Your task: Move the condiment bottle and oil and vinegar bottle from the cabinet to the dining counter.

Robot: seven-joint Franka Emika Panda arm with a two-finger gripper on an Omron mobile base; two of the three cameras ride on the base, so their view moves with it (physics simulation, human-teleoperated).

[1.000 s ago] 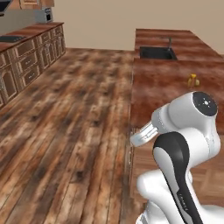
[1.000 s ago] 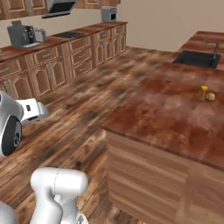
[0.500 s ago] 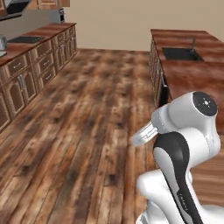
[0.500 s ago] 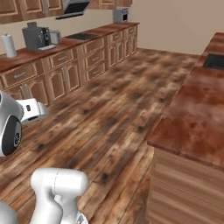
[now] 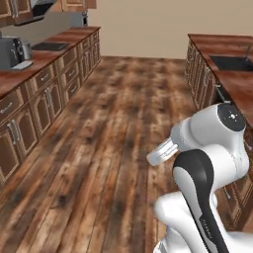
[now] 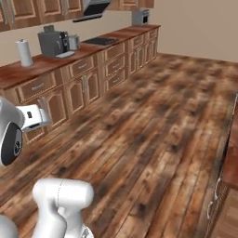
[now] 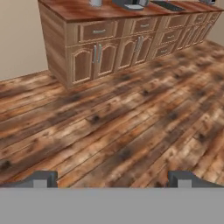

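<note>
Wood-plank flooring (image 7: 131,131) runs out ahead of the hand (image 7: 112,178), whose two dark fingertips (image 7: 43,178) stand spread wide apart with nothing between them. Beyond the floor, straight ahead of the hand and well apart from it, a long bench (image 7: 78,11) with raised-panel drawer fronts lines the wall; in the right base view it carries a paper-towel roll (image 6: 24,52), a grey coffee machine (image 6: 53,42) and a black stovetop (image 6: 100,41), with a range hood (image 6: 97,7) above.

Off to the hand's right, the left base view shows the dining counter (image 5: 217,47) with its reddish-brown top and black sink (image 5: 232,63); what can be seen of its top holds no bottle.

Neither the condiment bottle nor the oil and vinegar bottle can be made out now, but the earlier right base view shows them on the dining counter. Wall cabinet doors (image 6: 44,7) are cut off along the top edge of the right base view, and whether one of them is the cabinet in question is unclear.

By my judgement the task is barely begun: the hand carries nothing and faces open floor, not a cabinet. Everything seems left to do: reach the cabinet, take each bottle from the dining counter, and put both into the cabinet.
</note>
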